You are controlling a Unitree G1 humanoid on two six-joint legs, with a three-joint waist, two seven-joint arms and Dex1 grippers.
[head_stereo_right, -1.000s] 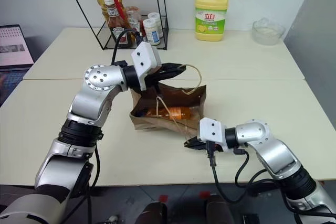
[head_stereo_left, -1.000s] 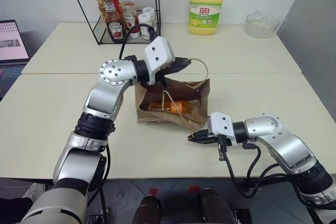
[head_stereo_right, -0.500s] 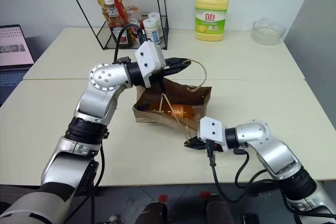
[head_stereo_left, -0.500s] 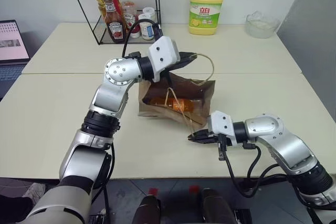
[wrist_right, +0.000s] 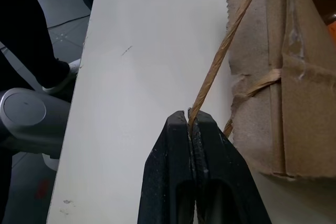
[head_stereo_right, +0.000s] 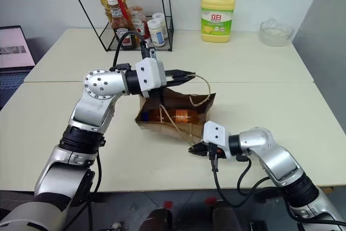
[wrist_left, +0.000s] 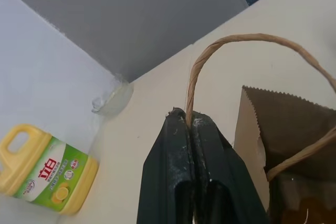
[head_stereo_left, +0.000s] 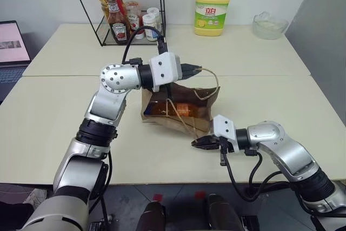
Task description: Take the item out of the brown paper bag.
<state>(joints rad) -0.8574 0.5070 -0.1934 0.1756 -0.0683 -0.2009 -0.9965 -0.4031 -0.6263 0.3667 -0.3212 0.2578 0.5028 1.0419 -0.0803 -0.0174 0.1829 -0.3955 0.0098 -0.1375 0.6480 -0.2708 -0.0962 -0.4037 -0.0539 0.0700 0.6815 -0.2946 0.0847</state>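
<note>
Against the frame a second ago, I see my left gripper (head_stereo_left: 199,70) rolled at the wrist and drawn back slightly, the upper cord handle (head_stereo_left: 212,80) it clamps still curved in a slack loop, while the brown paper bag (head_stereo_left: 181,108) stands more open toward me. The orange drink bottle (head_stereo_left: 172,110) lies on its side inside the bag, its label showing through the mouth. My right gripper (head_stereo_left: 197,143) is held low above the table (head_stereo_left: 48,117) just in front of the bag, fingers pinched tight on the lower cord handle (wrist_right: 223,53), about where it was. On the far left a laptop (head_stereo_left: 12,42) stands; behind the bag a wire rack (head_stereo_left: 130,9) holds a ketchup bottle (head_stereo_left: 115,21) and jars, then a yellow detergent jug (head_stereo_left: 212,7) and a clear bowl (head_stereo_left: 268,25). Nothing blocks the bag's mouth except my own left arm above it.
</note>
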